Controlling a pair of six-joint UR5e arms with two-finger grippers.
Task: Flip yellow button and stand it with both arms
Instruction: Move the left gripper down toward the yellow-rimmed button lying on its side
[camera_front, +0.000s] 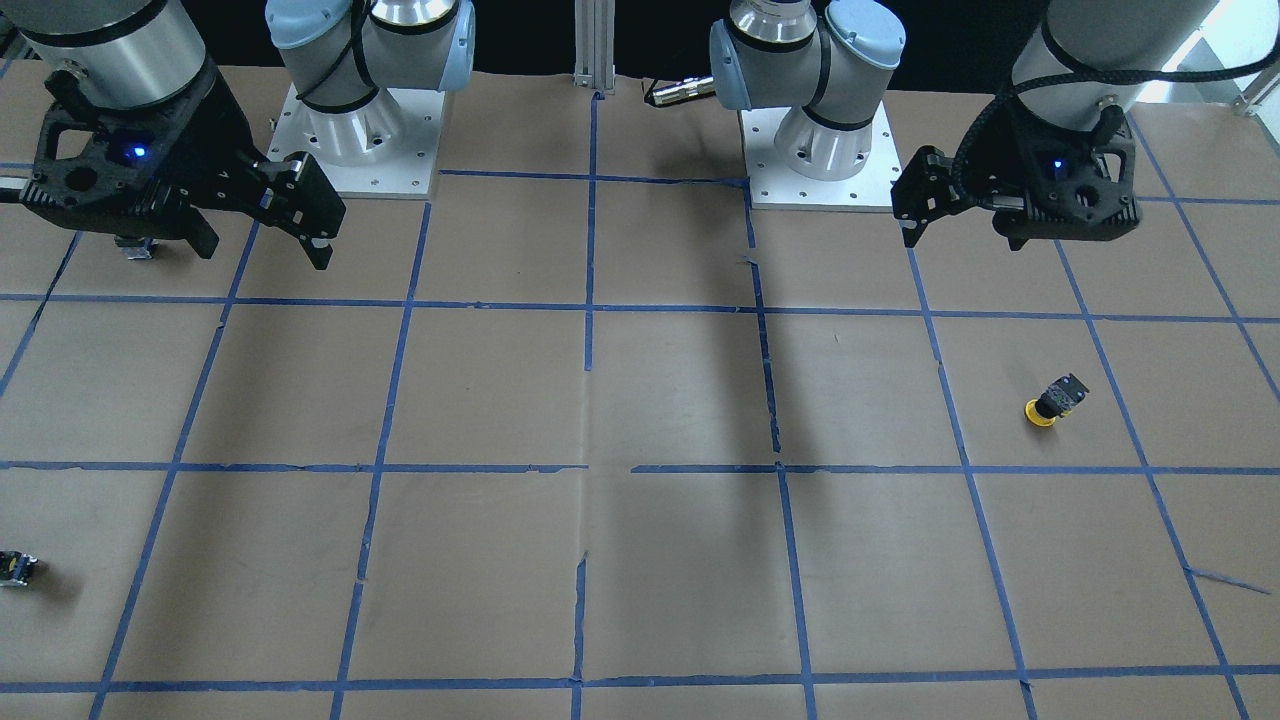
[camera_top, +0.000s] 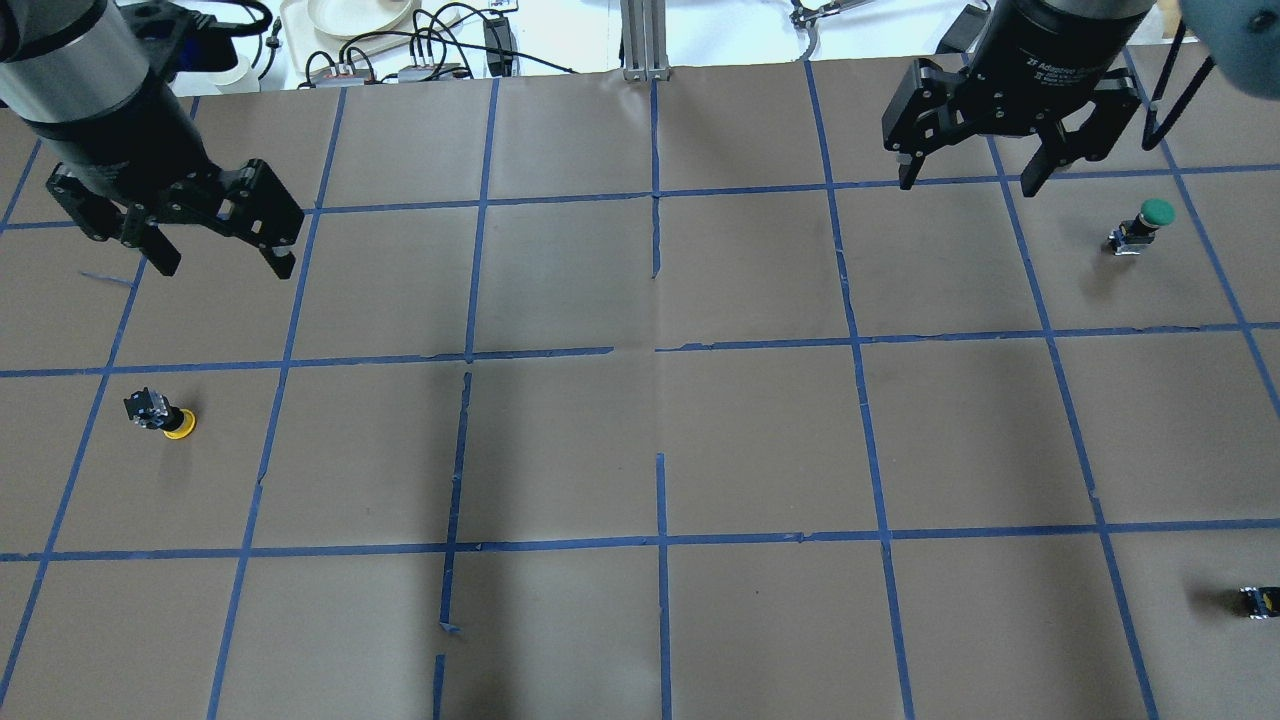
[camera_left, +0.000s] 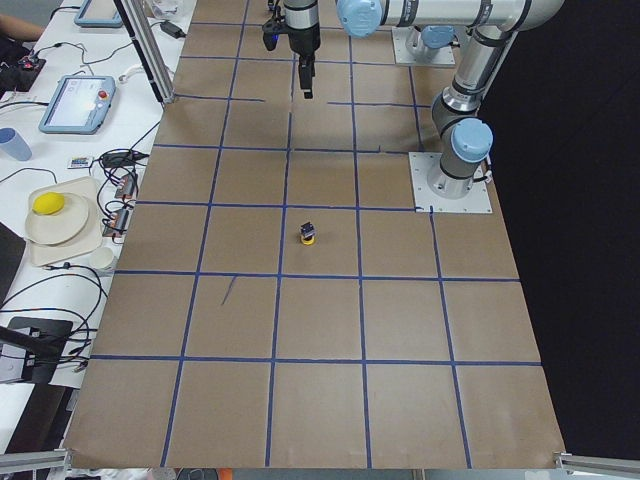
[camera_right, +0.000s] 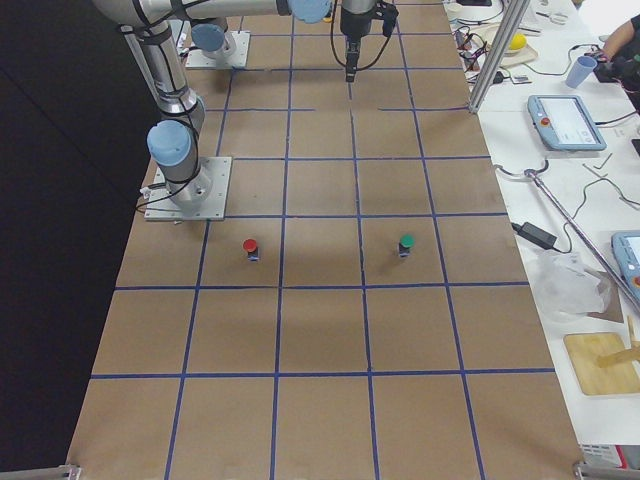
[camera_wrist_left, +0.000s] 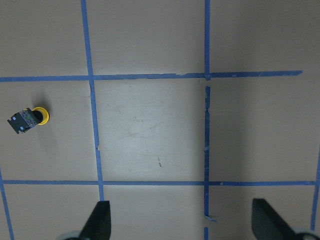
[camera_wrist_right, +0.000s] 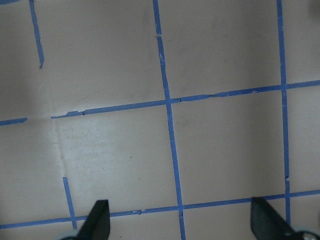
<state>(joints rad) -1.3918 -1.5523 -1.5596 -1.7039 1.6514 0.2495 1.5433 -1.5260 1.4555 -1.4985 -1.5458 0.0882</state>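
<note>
The yellow button (camera_top: 160, 413) rests upside down, cap on the brown paper and black-and-grey body up, in a taped square on my left side. It also shows in the front view (camera_front: 1052, 402), the left side view (camera_left: 309, 234) and at the left edge of the left wrist view (camera_wrist_left: 28, 119). My left gripper (camera_top: 224, 266) is open and empty, high above the table, nearer the table's middle than the button; it shows in the front view (camera_front: 960, 238) too. My right gripper (camera_top: 967, 183) is open and empty, high over the far right part of the table (camera_front: 262, 250).
A green-capped button (camera_top: 1140, 228) stands just right of the right gripper. A red-capped button (camera_right: 251, 248) stands near the right arm's base. Its small dark body shows at the right edge of the top view. Blue tape lines grid the paper.
</note>
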